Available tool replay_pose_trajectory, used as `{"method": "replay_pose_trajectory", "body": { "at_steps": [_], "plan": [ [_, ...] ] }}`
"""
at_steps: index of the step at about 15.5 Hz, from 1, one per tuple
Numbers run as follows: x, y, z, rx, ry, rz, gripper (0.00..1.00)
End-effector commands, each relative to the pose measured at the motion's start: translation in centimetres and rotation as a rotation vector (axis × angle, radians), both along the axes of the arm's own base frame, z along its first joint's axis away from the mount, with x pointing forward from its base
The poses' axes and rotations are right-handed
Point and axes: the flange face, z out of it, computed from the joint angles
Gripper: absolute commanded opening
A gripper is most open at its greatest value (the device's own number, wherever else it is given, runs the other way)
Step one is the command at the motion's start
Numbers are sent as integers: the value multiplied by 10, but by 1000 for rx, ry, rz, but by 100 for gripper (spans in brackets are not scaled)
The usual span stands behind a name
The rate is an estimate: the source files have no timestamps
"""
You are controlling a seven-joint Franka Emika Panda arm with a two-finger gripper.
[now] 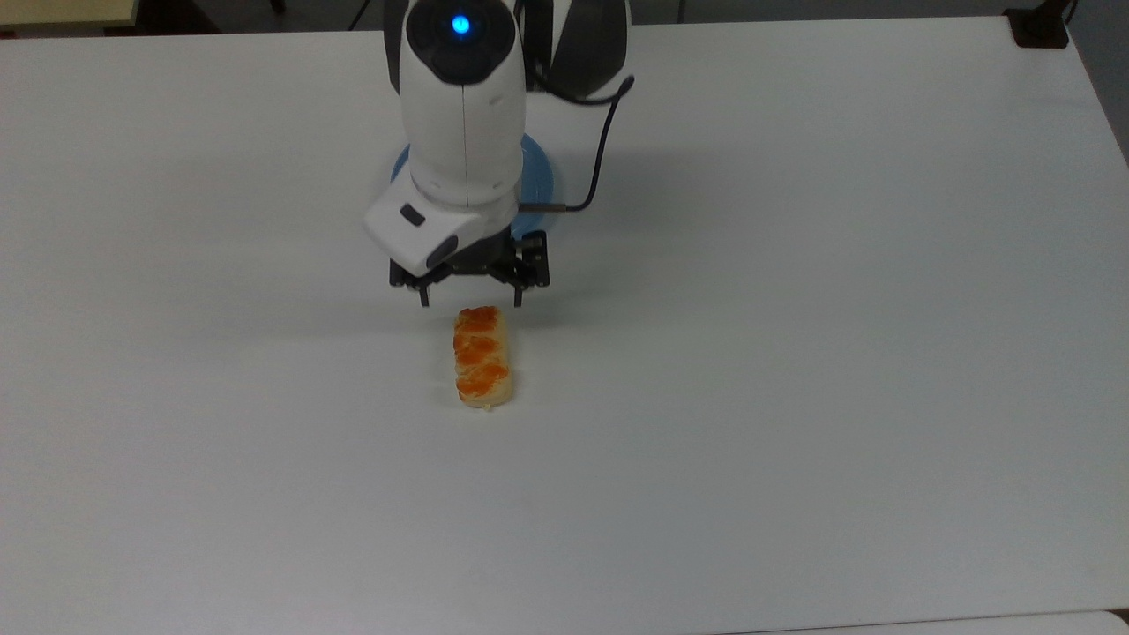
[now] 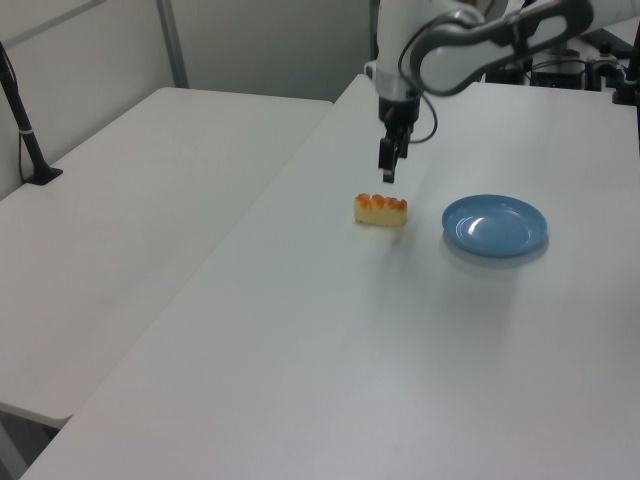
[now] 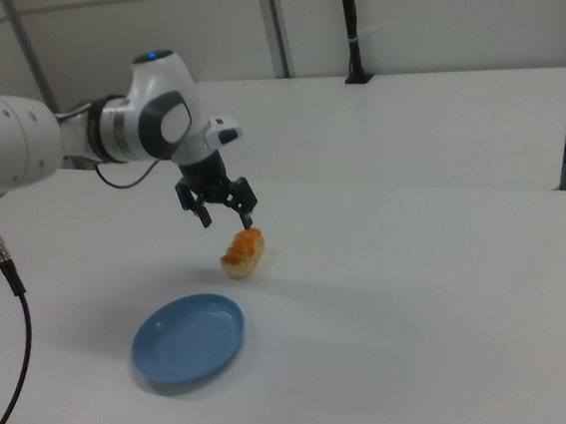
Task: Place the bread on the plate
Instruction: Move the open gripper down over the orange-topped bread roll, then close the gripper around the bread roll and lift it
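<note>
On the white table (image 1: pixel 794 353) I log five items, largest first. Item one, the table itself: a broad bare top that carries everything else, with a second white table (image 2: pixel 150 200) butted against it on the left view's left. Item two, my arm (image 1: pixel 463 115): white casing, a blue light on its top joint, a dark cable looping off on the top view's right; in that view it reaches over the plate and covers most of it. Item three, the plate (image 3: pixel 188 339): round, light blue, shallow, nothing on it; in the right view it sits near the bread, apart from it, toward the camera. Item four, my gripper (image 1: pixel 470 302): black, pointing down, its two fingers (image 1: pixel 423 298) spread wide with nothing between them, hanging just above the end of the bread that faces the plate, without touching it. Item five, the bread (image 1: pixel 482 355): a small tan loaf with orange patches, lying flat on the table, its long axis running toward the plate.
</note>
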Motion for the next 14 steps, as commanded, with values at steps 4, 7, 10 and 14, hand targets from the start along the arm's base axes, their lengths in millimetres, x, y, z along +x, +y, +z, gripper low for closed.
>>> {"method": "replay_pose_trajectory", "body": {
  "at_steps": [4,7,10,14],
  "plan": [
    [15,5,-54,-8,-24,33,100],
    [21,6,-76,-5,-49,8,97],
    [24,7,-90,-1,-61,-22,75],
    [22,30,-89,7,-64,-39,49]
  ]
}}
